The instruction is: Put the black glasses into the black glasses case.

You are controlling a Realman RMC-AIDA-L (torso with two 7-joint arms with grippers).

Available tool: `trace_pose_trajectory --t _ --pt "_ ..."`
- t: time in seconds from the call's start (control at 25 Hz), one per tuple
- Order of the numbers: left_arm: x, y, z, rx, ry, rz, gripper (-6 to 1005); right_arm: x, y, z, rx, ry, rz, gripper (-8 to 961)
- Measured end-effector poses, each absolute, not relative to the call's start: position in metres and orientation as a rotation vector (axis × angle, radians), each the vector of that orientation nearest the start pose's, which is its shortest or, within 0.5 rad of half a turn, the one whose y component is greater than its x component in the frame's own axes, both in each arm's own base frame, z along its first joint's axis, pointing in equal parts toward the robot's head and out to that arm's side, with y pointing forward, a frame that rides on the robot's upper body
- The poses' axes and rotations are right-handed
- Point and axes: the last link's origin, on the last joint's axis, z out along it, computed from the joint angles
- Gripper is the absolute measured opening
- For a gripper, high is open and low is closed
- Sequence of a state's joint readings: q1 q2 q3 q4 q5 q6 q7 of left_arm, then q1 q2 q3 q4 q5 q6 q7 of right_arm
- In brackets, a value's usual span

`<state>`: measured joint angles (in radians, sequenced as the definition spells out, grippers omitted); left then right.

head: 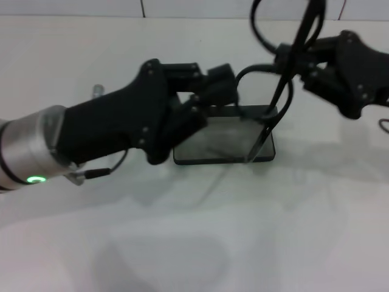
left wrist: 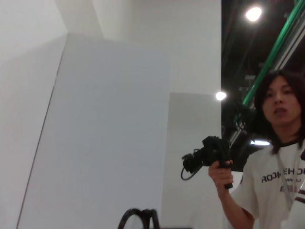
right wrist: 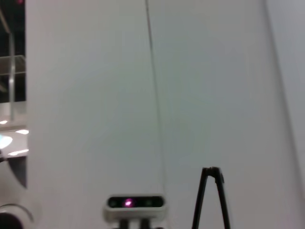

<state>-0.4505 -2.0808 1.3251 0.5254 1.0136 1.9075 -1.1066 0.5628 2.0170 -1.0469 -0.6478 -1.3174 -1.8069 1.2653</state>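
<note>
Right gripper (head: 304,64) pinching black glasses (head: 276,100) up high, temple arms hanging down, tips touching right part of open black glasses case (head: 234,143); left gripper (head: 222,85) raised above left part of case, fingers nearly closed

Black glasses (head: 276,97) dangling upright over open black glasses case (head: 226,145).

Dark lettering on the person's T-shirt (left wrist: 274,183) reads roughly "ROOKEHOE"; the line beneath is illegible.

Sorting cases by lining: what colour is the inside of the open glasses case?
Greyish, inside the black glasses case; the head view shows it best.
</note>
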Motion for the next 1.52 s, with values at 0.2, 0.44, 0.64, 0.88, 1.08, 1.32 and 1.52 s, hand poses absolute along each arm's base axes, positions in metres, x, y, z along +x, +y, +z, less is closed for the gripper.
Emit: trace_pose_trajectory --t 0.2,0.44,0.64,0.88,1.08,1.32,1.52 --pt "-0.182 0.269 0.001 -2.578 -0.141 -1.770 129 0.179 0.321 0.056 -2.588 0.073 1.520 72" --pt "-0.182 0.263 -0.009 -2.702 -0.141 -1.720 128 0.181 0.319 0.071 -2.468 0.024 1.603 72" --pt "-0.171 0.257 -0.018 -2.775 -0.098 -1.758 128 0.175 0.328 0.067 -2.453 0.026 1.594 73" --pt "-0.161 0.256 -0.023 -2.797 -0.061 -1.804 128 0.160 0.340 0.035 -2.521 0.048 1.583 73" --pt "-0.156 0.259 -0.024 -2.763 -0.047 -1.834 129 0.151 0.342 0.012 -2.621 0.042 1.506 73" --pt "-0.161 0.266 -0.023 -2.666 -0.135 -1.850 129 0.149 0.342 0.003 -2.666 0.046 1.466 73" --pt "-0.163 0.272 -0.026 -2.647 -0.178 -1.806 128 0.144 0.341 -0.002 -2.705 0.027 1.449 73"
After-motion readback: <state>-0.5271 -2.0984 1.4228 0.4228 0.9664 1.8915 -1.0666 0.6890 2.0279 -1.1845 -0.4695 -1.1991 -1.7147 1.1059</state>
